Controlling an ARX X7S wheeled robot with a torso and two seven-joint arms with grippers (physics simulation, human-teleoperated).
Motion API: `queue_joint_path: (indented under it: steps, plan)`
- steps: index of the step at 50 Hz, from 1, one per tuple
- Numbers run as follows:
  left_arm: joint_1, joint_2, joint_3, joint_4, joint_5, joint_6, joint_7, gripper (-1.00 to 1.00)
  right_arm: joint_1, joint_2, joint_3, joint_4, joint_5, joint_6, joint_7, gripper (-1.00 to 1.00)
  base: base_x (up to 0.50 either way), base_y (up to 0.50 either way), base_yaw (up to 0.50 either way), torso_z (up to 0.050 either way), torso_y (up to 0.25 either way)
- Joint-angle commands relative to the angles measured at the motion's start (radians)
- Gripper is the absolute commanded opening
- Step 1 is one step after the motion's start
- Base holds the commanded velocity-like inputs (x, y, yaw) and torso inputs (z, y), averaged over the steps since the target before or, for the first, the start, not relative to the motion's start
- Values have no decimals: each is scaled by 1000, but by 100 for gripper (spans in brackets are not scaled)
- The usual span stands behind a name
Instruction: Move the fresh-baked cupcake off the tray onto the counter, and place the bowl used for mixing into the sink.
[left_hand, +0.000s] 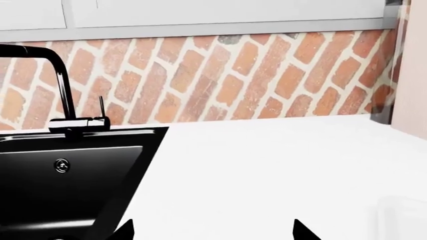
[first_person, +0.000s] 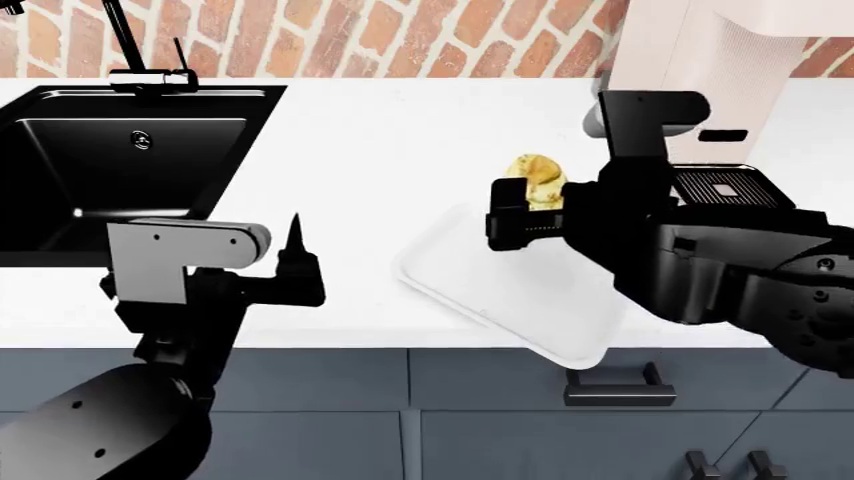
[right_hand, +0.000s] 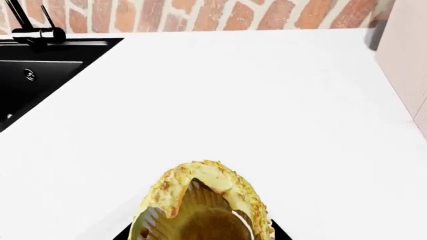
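Note:
My right gripper (first_person: 531, 203) is shut on the cupcake (first_person: 538, 177), a pale-yellow cake in a ribbed wrapper, and holds it over the far edge of the white tray (first_person: 521, 312). In the right wrist view the cupcake (right_hand: 203, 202) fills the space between the black fingertips, its wrapper base turned toward the camera. My left gripper (first_person: 291, 268) is open and empty above the counter's (first_person: 387, 150) front edge, just right of the black sink (first_person: 120, 170). The left wrist view shows its two fingertips wide apart around the gripper's middle (left_hand: 213, 232). The bowl is out of view.
A black gooseneck faucet (first_person: 134, 50) stands behind the sink against the brick wall. A tall beige appliance (first_person: 721, 70) stands at the back right of the counter. Grey-blue cabinets with black handles (first_person: 611, 390) run below the counter edge.

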Motion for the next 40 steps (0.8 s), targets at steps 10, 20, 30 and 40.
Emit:
queue_joint_path:
  steps: [10,20,30,40]
  plan:
    - [17,-38,-24,43,-11,4,-26,100,43,-39,18,45,-28,37,-1,-100,0,0,0,0,0]
    - [14,-34,-24,41,-11,3,-26,100,51,-42,19,48,-27,49,2,-100,0,0,0,0,0]
    - [21,-35,-24,38,-6,9,-23,100,48,-40,21,38,-27,50,8,-100,0,0,0,0,0]
    - [11,-34,-25,39,-11,3,-23,100,51,-41,25,39,-27,53,7,-100,0,84,0,0,0]
